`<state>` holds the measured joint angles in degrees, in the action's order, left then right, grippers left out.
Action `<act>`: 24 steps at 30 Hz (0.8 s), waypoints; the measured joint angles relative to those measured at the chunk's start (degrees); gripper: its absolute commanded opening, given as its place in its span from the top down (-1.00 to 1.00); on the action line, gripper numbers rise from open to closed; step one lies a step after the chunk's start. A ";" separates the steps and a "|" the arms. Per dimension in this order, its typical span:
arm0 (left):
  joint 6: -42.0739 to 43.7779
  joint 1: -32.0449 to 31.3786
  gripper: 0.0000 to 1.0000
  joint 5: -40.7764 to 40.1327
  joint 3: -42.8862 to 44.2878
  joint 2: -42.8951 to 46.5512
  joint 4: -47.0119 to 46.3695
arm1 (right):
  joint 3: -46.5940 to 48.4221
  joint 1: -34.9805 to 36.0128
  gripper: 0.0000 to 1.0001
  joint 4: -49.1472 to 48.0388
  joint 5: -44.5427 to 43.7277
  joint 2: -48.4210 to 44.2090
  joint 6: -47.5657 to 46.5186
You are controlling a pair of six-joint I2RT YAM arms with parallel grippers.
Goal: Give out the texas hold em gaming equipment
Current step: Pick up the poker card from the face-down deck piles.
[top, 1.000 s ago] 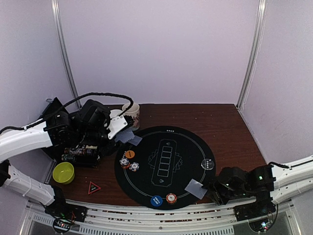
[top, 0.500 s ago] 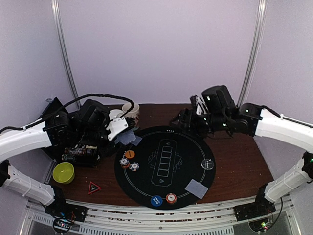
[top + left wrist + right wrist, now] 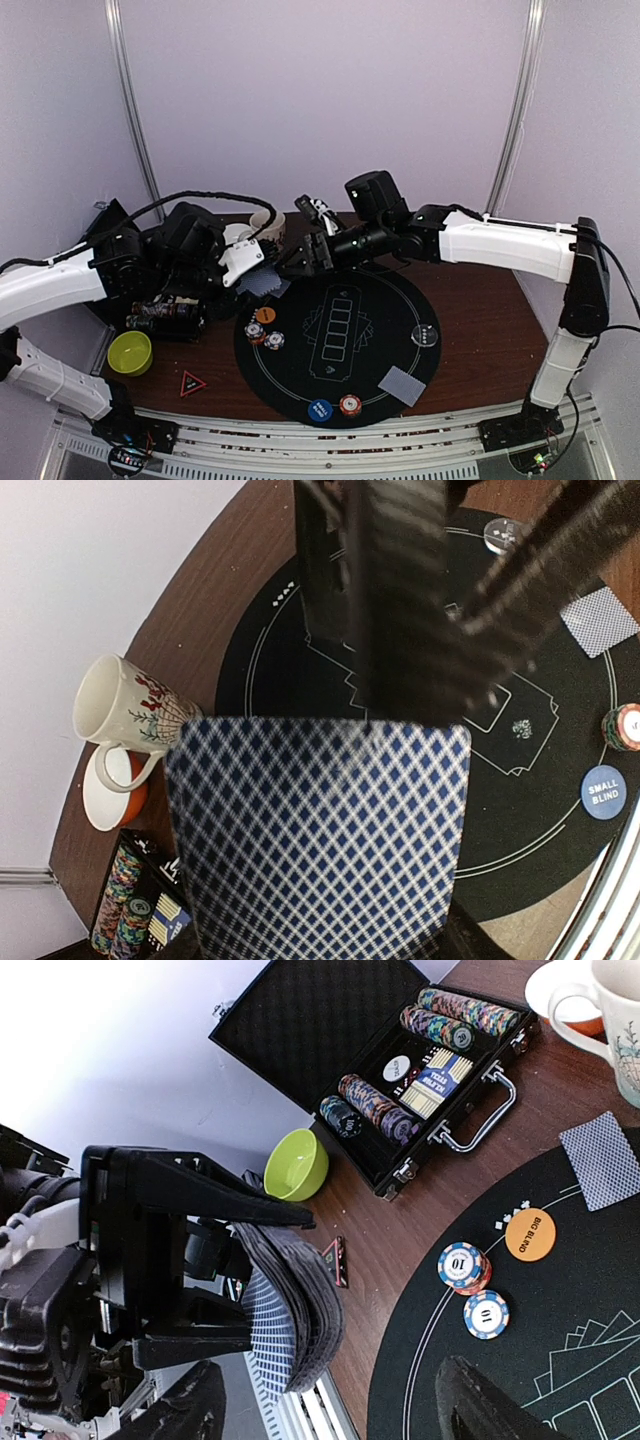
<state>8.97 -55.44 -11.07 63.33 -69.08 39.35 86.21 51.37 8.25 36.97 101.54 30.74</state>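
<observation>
My left gripper is shut on a bowed deck of blue-checked playing cards at the mat's back left edge. My right gripper hangs open just beside that deck, its dark fingers on either side of it and apart from it. One card lies face down at the front right of the round black mat; another card lies by the mug. Two striped chip stacks and an orange disc sit at the mat's left. A blue disc, a chip stack and a clear disc sit nearer the front and right.
An open black chip case lies left of the mat, with a green bowl and a red triangle marker in front of it. A white mug and a saucer stand at the back left, close behind both grippers.
My right arm swung from the mat's front right, round the back, to the deck in my left gripper, and its jaws opened wider. The left arm stayed still.
</observation>
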 measured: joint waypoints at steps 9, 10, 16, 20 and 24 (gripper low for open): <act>0.55 0.00 -0.16 0.04 0.13 -1.99 -0.33 | 2.47 0.74 -0.40 -2.71 1.57 4.04 -0.79; 0.57 0.00 -0.16 0.04 0.13 -2.10 -0.33 | 3.30 0.79 -0.39 -2.67 1.29 4.68 -1.01; 0.59 0.00 -0.15 0.44 0.68 -2.27 -0.46 | 6.45 0.96 -0.13 -0.37 -1.62 7.23 -3.61; 0.59 0.00 -0.15 0.55 0.87 -2.32 -0.79 | 7.19 1.01 0.21 2.23 -3.48 7.23 -5.73; 0.61 0.07 -0.15 0.52 0.87 -2.43 -0.79 | 8.24 1.27 0.45 4.02 -5.25 7.02 -7.10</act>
<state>9.58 -55.37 -10.55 64.20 -71.50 38.57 94.45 52.64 12.27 31.73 108.55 23.64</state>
